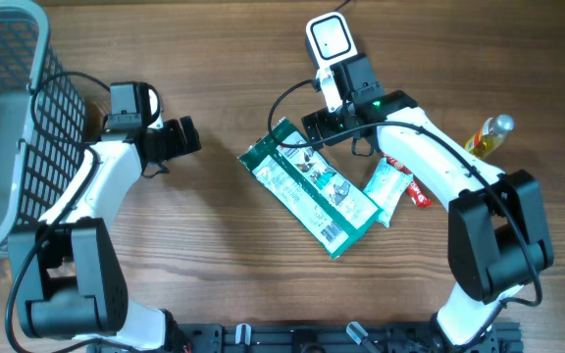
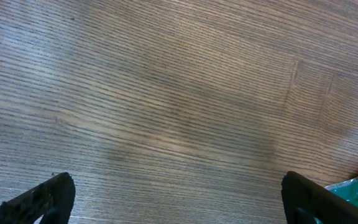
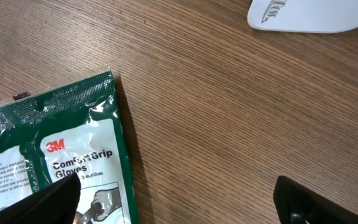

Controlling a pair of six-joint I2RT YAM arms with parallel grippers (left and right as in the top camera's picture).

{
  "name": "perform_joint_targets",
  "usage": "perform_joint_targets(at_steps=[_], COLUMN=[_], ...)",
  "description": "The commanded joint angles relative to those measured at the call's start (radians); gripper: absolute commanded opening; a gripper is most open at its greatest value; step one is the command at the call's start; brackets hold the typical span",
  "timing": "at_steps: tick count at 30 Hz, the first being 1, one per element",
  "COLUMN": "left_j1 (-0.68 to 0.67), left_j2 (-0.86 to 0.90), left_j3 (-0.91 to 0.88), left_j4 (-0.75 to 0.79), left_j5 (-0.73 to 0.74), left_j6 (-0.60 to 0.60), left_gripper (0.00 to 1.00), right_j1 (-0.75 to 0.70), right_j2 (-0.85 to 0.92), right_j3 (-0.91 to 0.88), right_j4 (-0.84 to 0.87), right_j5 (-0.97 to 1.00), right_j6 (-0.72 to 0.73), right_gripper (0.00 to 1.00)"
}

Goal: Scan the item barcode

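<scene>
The barcode (image 1: 332, 233) is seen face up at the near end of the green pack (image 1: 307, 184) of gloves. The pack is laid flat on the counter (image 1: 224, 255), slanting from near right to far left. Right against its right edge a small teal-and-white packet (image 1: 390, 188) is laid. A red wrapper (image 1: 418, 191) is partly hidden just beyond that, under the right arm. Farther right, well apart from the pack, a yellow bottle (image 1: 488, 137) with a pale cap is seen beside the arm.

The right gripper (image 1: 333, 126) is held over the far end of the pack, its jaws spread wide and nothing pinched. In the right wrist view the printed top of the pack is seen beneath one finger (image 3: 48, 199), and bare wood is seen between the two.

Well to the left, the left gripper (image 1: 189, 137) is likewise spread wide over bare wood, with nothing held. Only a green corner of the pack is caught at the edge of its wrist view.

Farthest back, a white scanner (image 1: 330, 41) is placed beyond the right gripper, apart from the pack. A grey mesh basket (image 1: 62, 88) is set at the far left corner.
</scene>
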Motion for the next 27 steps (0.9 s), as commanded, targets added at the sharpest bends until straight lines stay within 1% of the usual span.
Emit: perform_joint_targets(at_steps=[1,24,27], left_j1=[0.004,0.003,0.004], left_j2=[-0.017,-0.017,-0.017], left_j3=[0.019,0.019,0.019], left_j4=[0.003,0.003,0.003], left_j5=[-0.01,-0.01,-0.01], left_j6=[0.005,0.005,0.005], left_gripper=[1.0,1.0,1.0], right_j1=[-0.002,-0.002,-0.002], right_j2=[0.0,0.0,-0.037], right_j3=[-0.003,-0.003,-0.003], right_j4=[0.005,0.005,0.0], right_j5=[0.013,0.013,0.013], right_j6=[0.014,0.015,0.015], right_gripper=[1.0,1.0,1.0])
